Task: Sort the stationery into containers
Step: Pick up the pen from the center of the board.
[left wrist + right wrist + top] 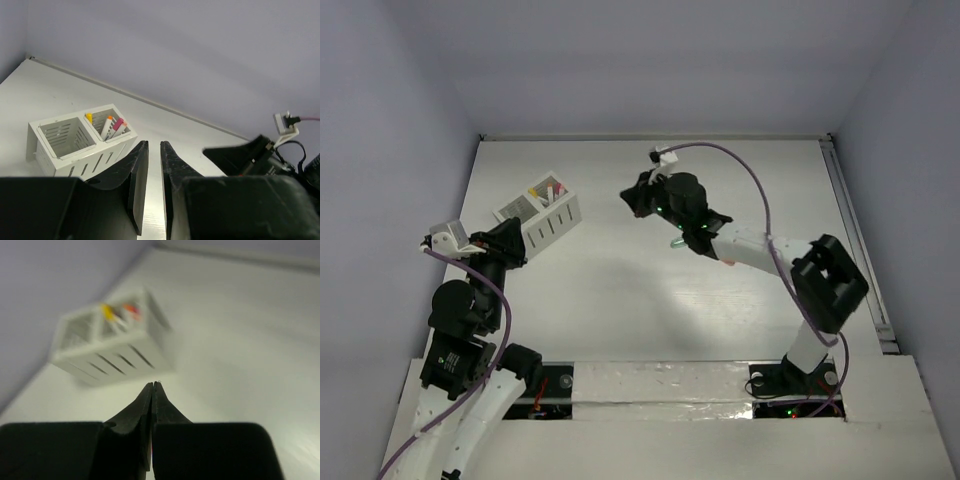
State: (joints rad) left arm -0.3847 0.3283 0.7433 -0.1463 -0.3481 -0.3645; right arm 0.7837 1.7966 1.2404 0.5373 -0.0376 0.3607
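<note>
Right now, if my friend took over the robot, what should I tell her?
Left gripper: fingers a narrow gap apart, empty, close to the white box.
Right gripper: shut, nothing seen in it, pointing towards the box.
Done: pens with yellow, orange and pink caps stand in one compartment; the other looks empty.
Left: a small green piece and an orange-red bit lie on the table, partly hidden by the right arm. They probably go in the box next.
</note>
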